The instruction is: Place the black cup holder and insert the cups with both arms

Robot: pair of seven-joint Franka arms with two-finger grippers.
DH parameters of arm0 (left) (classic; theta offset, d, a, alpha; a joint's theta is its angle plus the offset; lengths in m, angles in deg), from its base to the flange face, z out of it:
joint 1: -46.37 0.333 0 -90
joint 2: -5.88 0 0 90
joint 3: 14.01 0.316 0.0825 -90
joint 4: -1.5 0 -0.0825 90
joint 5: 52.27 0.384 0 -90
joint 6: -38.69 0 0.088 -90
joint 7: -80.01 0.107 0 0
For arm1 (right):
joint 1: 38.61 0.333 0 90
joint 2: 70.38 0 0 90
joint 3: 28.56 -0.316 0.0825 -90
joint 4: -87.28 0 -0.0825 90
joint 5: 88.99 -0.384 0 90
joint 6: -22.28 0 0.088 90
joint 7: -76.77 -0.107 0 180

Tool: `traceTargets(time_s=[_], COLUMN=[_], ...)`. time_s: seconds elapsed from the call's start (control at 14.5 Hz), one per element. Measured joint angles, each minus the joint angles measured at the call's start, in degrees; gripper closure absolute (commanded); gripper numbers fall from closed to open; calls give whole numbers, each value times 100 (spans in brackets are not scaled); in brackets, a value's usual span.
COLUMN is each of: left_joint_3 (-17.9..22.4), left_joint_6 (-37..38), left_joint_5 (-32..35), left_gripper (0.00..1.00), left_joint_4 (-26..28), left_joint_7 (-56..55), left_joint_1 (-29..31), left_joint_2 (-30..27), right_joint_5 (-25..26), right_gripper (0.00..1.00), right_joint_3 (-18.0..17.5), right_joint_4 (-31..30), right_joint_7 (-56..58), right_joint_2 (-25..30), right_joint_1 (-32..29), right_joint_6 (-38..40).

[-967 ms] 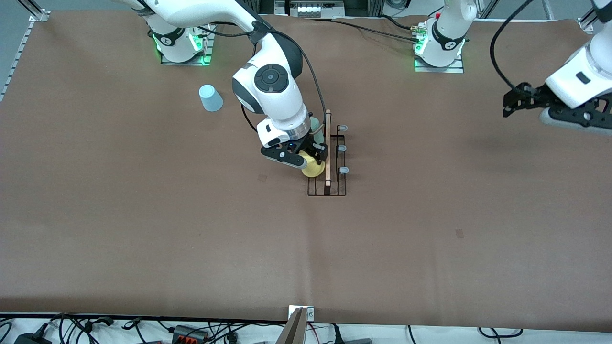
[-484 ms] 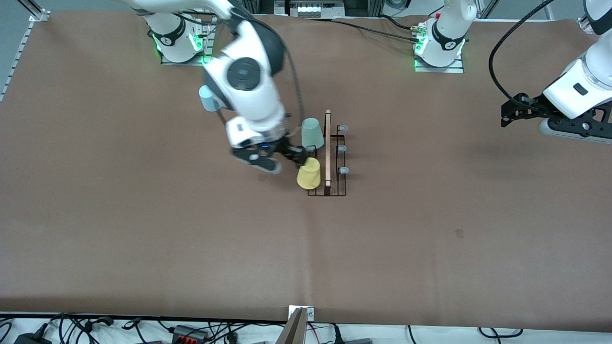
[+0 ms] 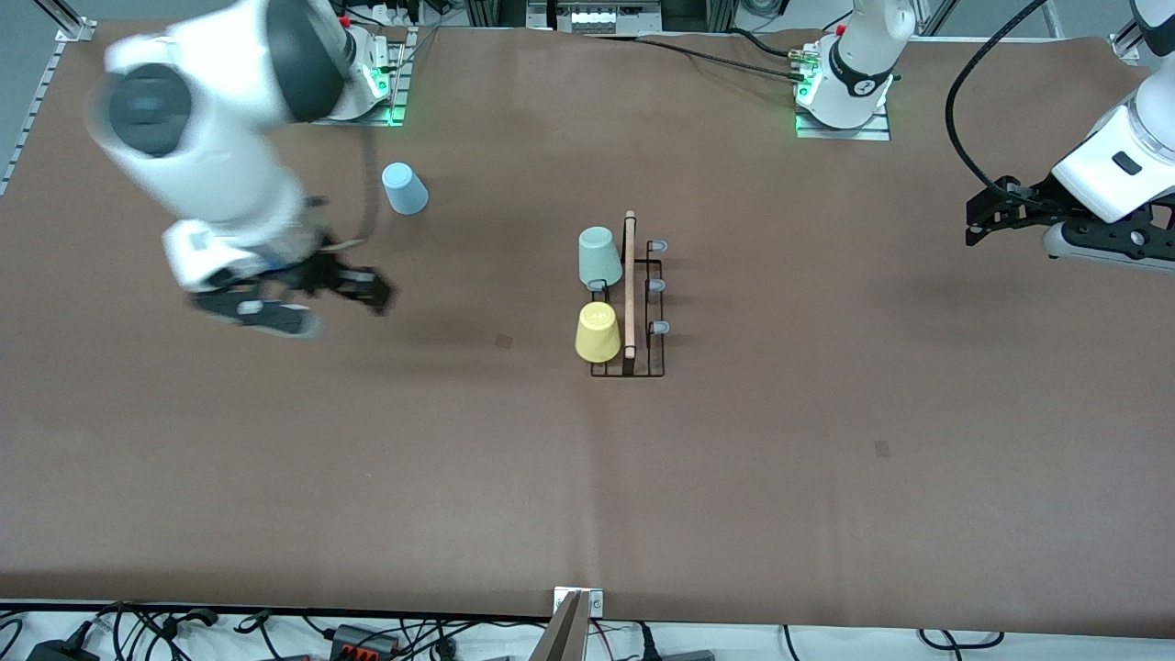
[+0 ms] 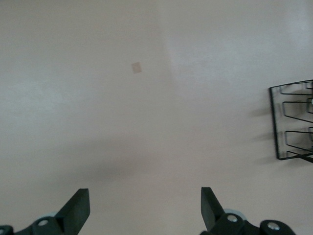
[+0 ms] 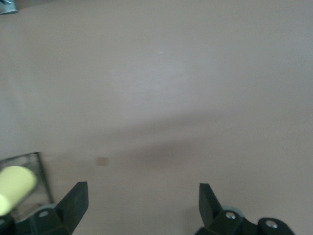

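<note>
So we had two of three cups done at this point. Going near to far on the table (image 3: 826,477): the yellow cup (image 3: 598,332) sat upside down on the holder (image 3: 633,312), with the green cup (image 3: 598,256) on the next peg up, both on the side toward the right arm's end. The blue cup (image 3: 404,188) stood loose, farther from the camera, near the right arm's base.

Our right gripper (image 3: 317,294) hung over bare table below it, jaws spread and empty. Next move, we figured: draw back farther, leaving the blue cup where it stood.

Compared with a second earlier, the right gripper had let go of the yellow cup and pulled well away. Our left gripper (image 3: 987,216) waited, spread wide, over its own end.
</note>
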Motion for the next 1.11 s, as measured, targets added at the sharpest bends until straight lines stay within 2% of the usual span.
traceTargets(time_s=[0.21, 0.28, 0.48, 0.76, 1.11], left_joint_3=[-8, -10, -13, -21, -28], left_joint_6=[0, 0, 3, 49, 103], left_joint_5=[-40, -40, -40, -40, -40], left_gripper=[0, 0, 0, 0, 0], left_joint_4=[-11, -15, -24, -35, -36], left_joint_7=[-2, -3, -4, -4, -4], left_joint_1=[-1, -3, -3, -6, -10], left_joint_2=[9, 9, 9, 9, 9], right_joint_5=[-54, -57, -161, -296, -315], right_gripper=[0, 0, 0, 0, 0], right_joint_3=[75, 239, 1056, 1734, 1783], right_joint_4=[-32, -35, -47, -42, -60], right_joint_7=[1389, 1757, 2706, 2994, 3012], right_joint_2=[331, 448, 737, 955, 835], right_joint_1=[-851, -983, -1061, -863, -553], right_joint_6=[487, 676, 916, 1118, 1135])
